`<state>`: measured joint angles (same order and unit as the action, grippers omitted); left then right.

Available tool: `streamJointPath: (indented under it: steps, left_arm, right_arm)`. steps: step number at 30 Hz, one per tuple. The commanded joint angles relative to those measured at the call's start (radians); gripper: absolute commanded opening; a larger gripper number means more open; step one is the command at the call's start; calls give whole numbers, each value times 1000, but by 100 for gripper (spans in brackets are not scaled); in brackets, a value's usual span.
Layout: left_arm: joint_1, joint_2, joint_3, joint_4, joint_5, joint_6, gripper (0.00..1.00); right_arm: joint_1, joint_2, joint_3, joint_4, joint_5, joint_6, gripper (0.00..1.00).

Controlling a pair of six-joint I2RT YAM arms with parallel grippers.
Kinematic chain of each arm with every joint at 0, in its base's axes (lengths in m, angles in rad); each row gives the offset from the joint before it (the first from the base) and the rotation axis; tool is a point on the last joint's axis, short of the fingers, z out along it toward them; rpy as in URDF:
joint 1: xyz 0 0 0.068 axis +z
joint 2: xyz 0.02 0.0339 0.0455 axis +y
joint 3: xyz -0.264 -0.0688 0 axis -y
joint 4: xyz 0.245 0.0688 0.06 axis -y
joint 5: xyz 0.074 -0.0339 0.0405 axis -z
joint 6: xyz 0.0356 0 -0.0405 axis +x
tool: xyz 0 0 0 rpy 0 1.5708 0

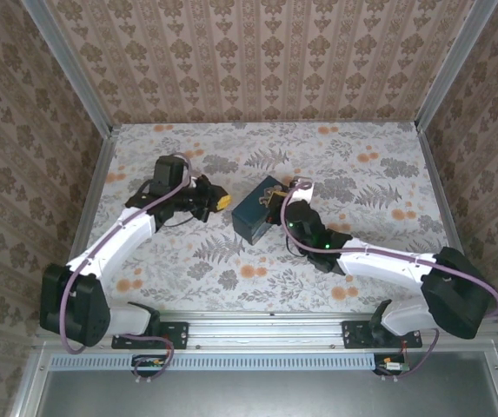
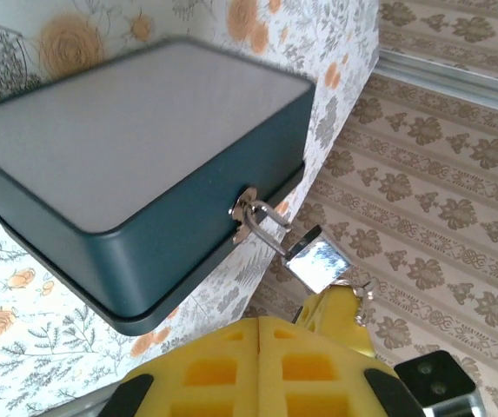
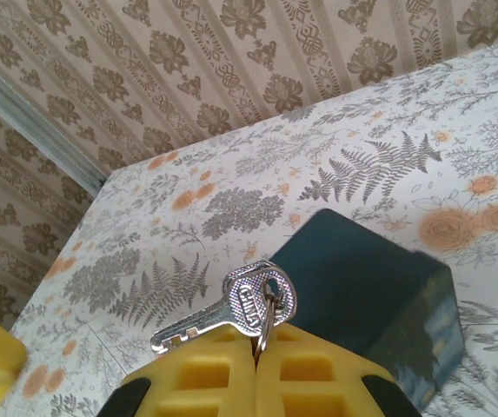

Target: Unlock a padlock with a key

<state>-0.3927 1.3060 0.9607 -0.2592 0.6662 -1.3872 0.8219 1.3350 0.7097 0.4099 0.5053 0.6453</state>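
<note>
Top view, left side: left arm stretched from near-left base toward table centre, elbow low, wrist turned inward; left gripper aimed right at blue box, near it but apart. Left wrist view, closer in: yellow fingers pressed together, nothing between them; padlock small and silvery, hung by thin shackle from hasp on box's side wall, tilted outward, just past the fingertips. From above, padlock too small to make out. Box mid-table, between both grippers. Right arm folded in from near-right base, wrist at box's right corner. Right wrist view: right gripper jaws pinching key at its ring end, blade pointing left, box just behind
</note>
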Motion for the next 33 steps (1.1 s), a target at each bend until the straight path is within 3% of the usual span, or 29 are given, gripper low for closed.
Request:
streamJointPath:
  steps: [1, 5, 15, 20, 30, 33]
  left_arm:
    - [15, -2, 69, -82, 27, 154, 0]
    - [15, 82, 173, -212, 29, 378, 0]
    - [-55, 210, 325, -295, -50, 695, 3]
    - [-114, 303, 369, -262, -106, 736, 8]
    - [-162, 440, 509, -289, -149, 813, 15]
    - [-170, 450, 521, -284, -164, 818, 19]
  right_arm:
    - [-57, -81, 2, -40, -104, -75, 0]
    - [-134, -127, 51, -178, -229, -148, 0]
    - [-272, -97, 198, -481, -451, -273, 3]
    - [-310, -141, 128, -446, -357, -229, 1]
    - [-432, -103, 43, -379, -493, -139, 9]
    - [-456, -97, 50, -416, -505, -130, 16]
